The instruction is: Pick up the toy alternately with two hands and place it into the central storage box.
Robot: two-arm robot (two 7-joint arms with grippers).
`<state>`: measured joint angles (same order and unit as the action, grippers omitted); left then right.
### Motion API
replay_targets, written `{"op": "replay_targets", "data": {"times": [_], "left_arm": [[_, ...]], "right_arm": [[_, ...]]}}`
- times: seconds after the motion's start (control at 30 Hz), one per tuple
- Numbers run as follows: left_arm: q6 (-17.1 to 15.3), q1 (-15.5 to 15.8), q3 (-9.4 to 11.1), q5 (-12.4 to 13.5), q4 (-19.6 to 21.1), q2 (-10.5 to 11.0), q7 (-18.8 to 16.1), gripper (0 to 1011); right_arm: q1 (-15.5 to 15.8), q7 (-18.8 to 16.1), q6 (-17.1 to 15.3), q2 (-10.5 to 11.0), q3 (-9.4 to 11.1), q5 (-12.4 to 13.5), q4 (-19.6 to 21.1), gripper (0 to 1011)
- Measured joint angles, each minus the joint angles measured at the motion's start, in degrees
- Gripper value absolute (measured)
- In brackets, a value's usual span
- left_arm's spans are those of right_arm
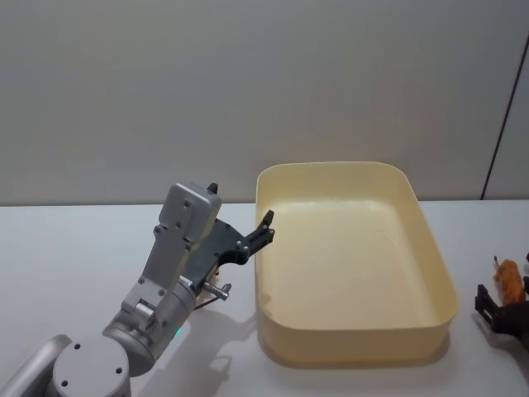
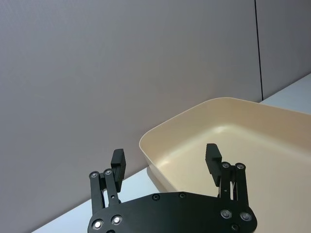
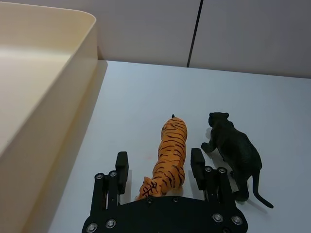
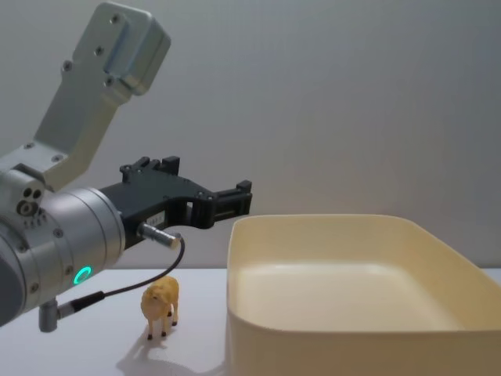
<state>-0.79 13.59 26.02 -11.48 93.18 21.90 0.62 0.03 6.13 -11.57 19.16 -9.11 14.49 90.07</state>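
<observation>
Left claw (image 2: 165,154) raised, fingers apart, at the left rim of the cream box (image 1: 355,343). Right claw (image 3: 159,158) low over the worktop (image 3: 141,92) right of the box, fingers apart astride the tiger toy (image 3: 171,145). Black panther (image 3: 235,148) just beside it. Sheep (image 4: 160,301) stands left of the box.
</observation>
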Motion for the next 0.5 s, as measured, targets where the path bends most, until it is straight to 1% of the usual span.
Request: {"op": "replay_targets", "data": {"times": [0.07,0.1,0.13,0.17,0.2,0.3,0.37,0.43,0.47,0.5], "left_arm": [[0.0,0.0,0.0,0.0,0.0,0.0,0.0,1002],[0.0,0.0,0.0,0.0,0.0,0.0,0.0,1002],[0.0,0.0,0.0,0.0,0.0,0.0,0.0,1002],[0.0,0.0,0.0,0.0,0.0,0.0,0.0,1002],[0.0,0.0,0.0,0.0,0.0,0.0,0.0,1002],[0.0,0.0,0.0,0.0,0.0,0.0,0.0,1002],[0.0,0.0,0.0,0.0,0.0,0.0,0.0,1002],[0.0,0.0,0.0,0.0,0.0,0.0,0.0,1002],[0.0,0.0,0.0,0.0,0.0,0.0,0.0,1002],[0.0,0.0,0.0,0.0,0.0,0.0,0.0,1001]], "right_arm": [[-0.2,0.1,0.0,-0.2,-0.1,-0.1,-0.3,731],[-0.3,0.1,-0.1,-0.2,-0.1,-0.1,-0.4,731],[-0.4,0.1,-0.1,-0.3,-0.1,-0.1,-0.5,664],[-0.4,0.1,-0.1,-0.3,-0.1,-0.2,-0.6,644],[-0.5,0.1,-0.1,-0.4,-0.1,-0.2,-0.7,603],[-0.6,0.1,-0.1,-0.5,-0.1,-0.3,-0.9,545],[-0.6,0.1,-0.1,-0.5,-0.2,-0.4,-0.9,465],[-0.6,0.0,0.0,-0.5,-0.2,-0.5,-0.9,425],[-0.6,-0.1,0.3,-0.6,-0.2,-0.6,-0.9,366],[-0.6,-0.2,0.4,-0.6,-0.2,-0.6,-0.8,355]]}}
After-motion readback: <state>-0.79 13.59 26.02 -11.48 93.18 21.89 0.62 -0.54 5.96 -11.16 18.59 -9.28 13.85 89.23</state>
